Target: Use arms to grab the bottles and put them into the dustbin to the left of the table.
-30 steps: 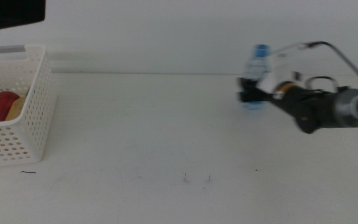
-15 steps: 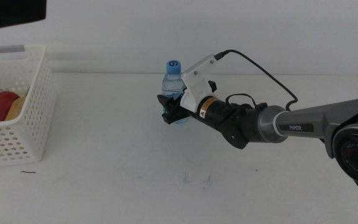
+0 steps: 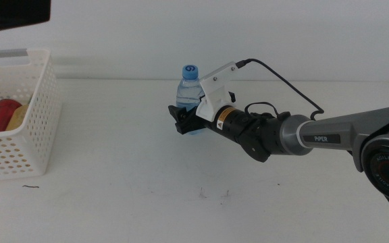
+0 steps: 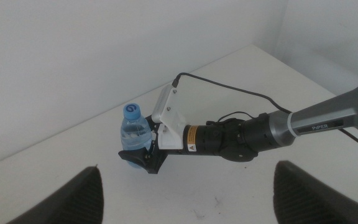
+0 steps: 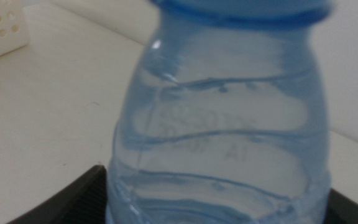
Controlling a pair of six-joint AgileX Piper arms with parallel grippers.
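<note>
red can (image 3: 0, 115) and yellow bottle (image 3: 19, 116) already in white perforated plastic basket (image 3: 36, 128) at nine o'clock. small clear blue-capped water bottle (image 3: 189, 91) mid-counter, being released low by right hand (image 3: 183, 121). left hand (image 4: 185, 193), seen only from its own wrist, apart, waiting.

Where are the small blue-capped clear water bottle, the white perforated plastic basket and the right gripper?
small blue-capped clear water bottle (image 3: 190, 70), middle view, on its blue cap.
white perforated plastic basket (image 3: 38, 115), middle view, on its right side wall.
right gripper (image 3: 183, 123), middle view, at its dark jaws, opening around the bottle's base.
</note>
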